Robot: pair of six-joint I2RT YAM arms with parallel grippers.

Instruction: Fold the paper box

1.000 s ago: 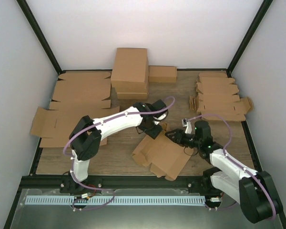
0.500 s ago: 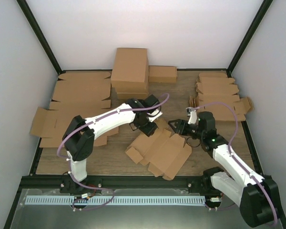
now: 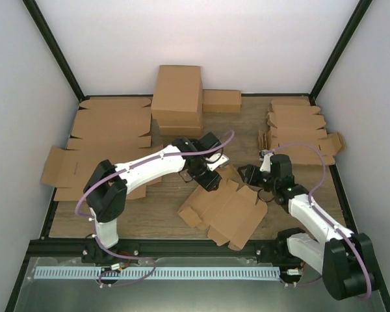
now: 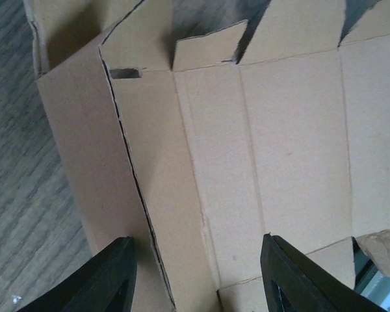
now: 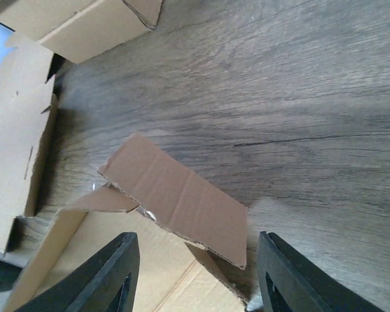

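The paper box (image 3: 225,209) is a small brown die-cut blank lying mostly flat, with creased panels and flaps, at the table's front middle. My left gripper (image 3: 209,179) hovers over its far left corner. In the left wrist view it (image 4: 198,276) stands open above the blank's panels (image 4: 273,149), with nothing pinched. My right gripper (image 3: 249,175) is at the blank's far right corner. The right wrist view shows it (image 5: 195,270) open, straddling a raised flap (image 5: 179,198) without touching it.
A tall closed carton (image 3: 177,97) and a smaller box (image 3: 221,101) stand at the back. Big flat cardboard sheets (image 3: 107,133) cover the left side. A stack of small blanks (image 3: 299,130) lies at the back right. Black frame rails border the table.
The blank has flattened and shifted slightly right. My right gripper has drawn back toward the far right corner and opened wider. The left gripper swung left, then returned over the blank.
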